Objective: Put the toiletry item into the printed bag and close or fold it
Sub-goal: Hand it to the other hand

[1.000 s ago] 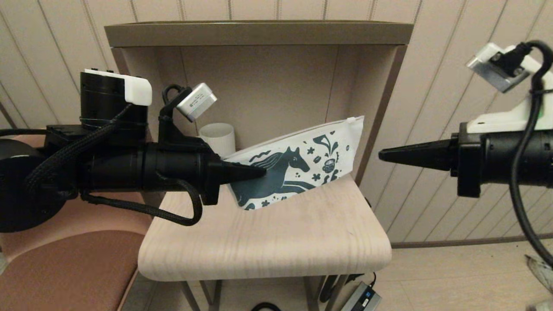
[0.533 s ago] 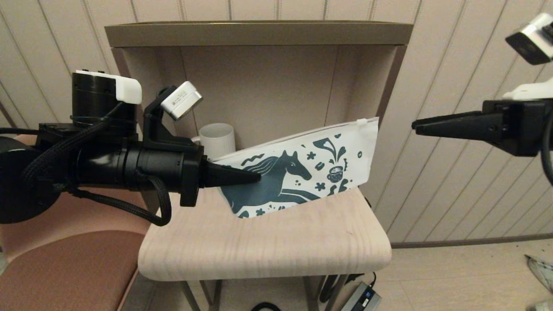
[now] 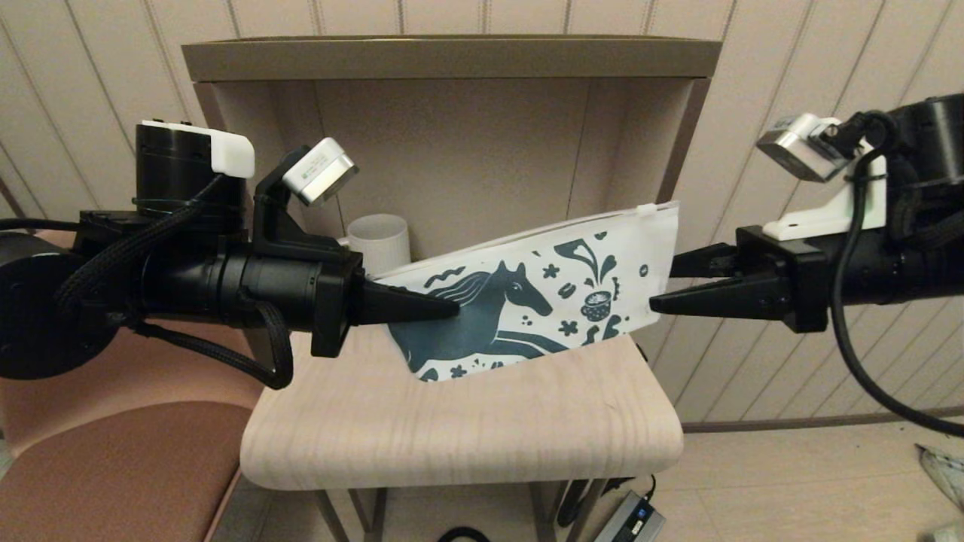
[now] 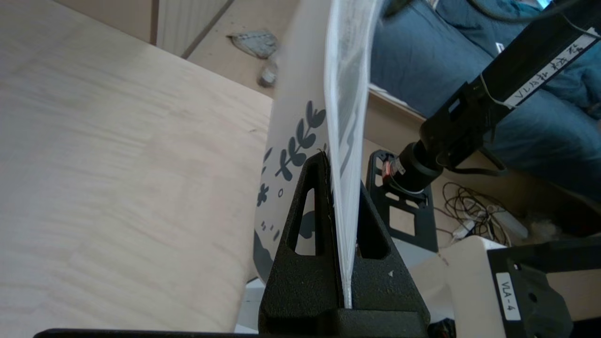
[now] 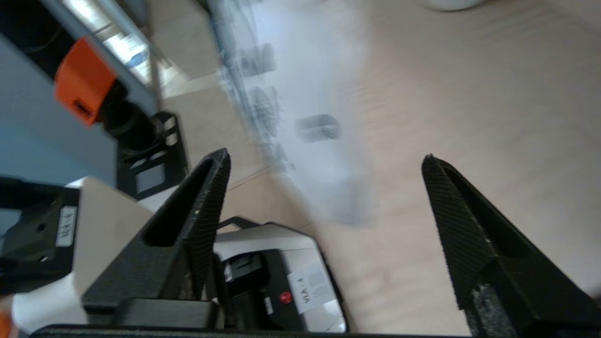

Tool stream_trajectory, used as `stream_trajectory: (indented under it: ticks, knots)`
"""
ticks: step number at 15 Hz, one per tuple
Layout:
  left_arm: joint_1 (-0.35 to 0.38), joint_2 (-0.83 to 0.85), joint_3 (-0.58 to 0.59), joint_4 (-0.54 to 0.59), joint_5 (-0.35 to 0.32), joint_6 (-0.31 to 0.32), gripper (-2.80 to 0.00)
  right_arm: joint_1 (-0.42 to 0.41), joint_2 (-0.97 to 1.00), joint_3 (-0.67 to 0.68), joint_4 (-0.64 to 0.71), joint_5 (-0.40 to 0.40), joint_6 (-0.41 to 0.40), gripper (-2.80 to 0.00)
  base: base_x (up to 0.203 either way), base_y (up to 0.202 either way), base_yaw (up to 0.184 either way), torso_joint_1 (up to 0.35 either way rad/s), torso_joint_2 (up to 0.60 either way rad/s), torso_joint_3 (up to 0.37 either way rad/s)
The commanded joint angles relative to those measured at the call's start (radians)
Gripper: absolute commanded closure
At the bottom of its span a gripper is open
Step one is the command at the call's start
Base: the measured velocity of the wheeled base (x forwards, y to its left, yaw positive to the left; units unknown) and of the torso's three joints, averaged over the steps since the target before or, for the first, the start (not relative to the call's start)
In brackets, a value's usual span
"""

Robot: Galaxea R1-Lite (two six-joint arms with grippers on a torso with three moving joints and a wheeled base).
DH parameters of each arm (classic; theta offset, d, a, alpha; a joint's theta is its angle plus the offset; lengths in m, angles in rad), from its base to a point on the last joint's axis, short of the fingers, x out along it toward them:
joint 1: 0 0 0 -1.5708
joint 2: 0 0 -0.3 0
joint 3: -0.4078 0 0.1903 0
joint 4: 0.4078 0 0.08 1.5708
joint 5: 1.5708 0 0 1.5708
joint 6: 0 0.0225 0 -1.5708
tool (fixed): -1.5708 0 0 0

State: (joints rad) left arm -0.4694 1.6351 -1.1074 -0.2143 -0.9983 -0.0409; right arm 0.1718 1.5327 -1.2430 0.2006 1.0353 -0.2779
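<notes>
The printed bag (image 3: 557, 290), white with a dark teal horse, hangs tilted above the pale wooden table (image 3: 467, 429), its zip strip along the raised upper edge. My left gripper (image 3: 452, 307) is shut on the bag's left end; the left wrist view shows the thin white edge of the bag (image 4: 345, 141) pinched between the black fingers (image 4: 310, 225). My right gripper (image 3: 666, 282) is open at the bag's right end, one finger before it and one behind. In the right wrist view the bag (image 5: 310, 108) is a blur ahead of the spread fingers (image 5: 206, 202). The toiletry item is out of view.
A white ribbed mug (image 3: 379, 242) stands at the back of the table inside the brown shelf alcove (image 3: 452, 60). A brown chair seat (image 3: 113, 467) lies at the left. A power adapter (image 3: 629, 519) and cables lie on the floor below.
My right arm swung up and then came down and left to the bag's right end, its fingers now spread. The left gripper shifted the bag slightly rightward and up.
</notes>
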Motion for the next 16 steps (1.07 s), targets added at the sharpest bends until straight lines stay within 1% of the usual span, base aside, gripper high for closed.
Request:
stream_trajectory:
  ticks: [1,4,6,7,9,11,16]
  knots:
    - [0.0,0.018,-0.002,-0.002,-0.008,0.001,0.0,0.058,0.027,0.005,-0.002,0.006,-0.011,-2.8,0.0,0.0,0.0,0.0,0.0,0.0]
    - [0.0,0.022,0.009,-0.002,-0.034,0.004,0.0,0.073,0.052,-0.004,0.003,0.006,-0.105,-2.8,0.0,0.0,0.0,0.0,0.0,0.0]
    - [0.0,0.031,0.008,-0.002,-0.036,0.007,0.0,0.077,0.053,-0.019,0.005,0.005,-0.125,-2.8,0.0,0.0,0.0,0.0,0.0,0.0]
    - [0.0,0.034,0.009,-0.001,-0.036,0.018,0.0,0.077,0.054,-0.034,0.018,0.004,-0.133,-2.8,0.0,0.0,0.0,0.0,0.0,0.0]
    - [0.0,0.035,0.015,0.0,-0.04,0.038,0.0,0.074,0.054,-0.097,0.085,0.0,-0.159,-2.8,0.0,0.0,0.0,0.0,0.0,0.0]
    - [0.0,0.037,0.02,0.0,-0.04,0.059,0.0,0.076,0.051,-0.155,0.15,-0.003,-0.166,-2.8,0.0,0.0,0.0,0.0,0.0,0.0]
    - [0.0,0.025,0.02,0.001,-0.04,0.061,0.0,0.09,0.055,-0.145,0.172,-0.008,-0.167,-2.8,0.0,0.0,0.0,0.0,0.0,0.0]
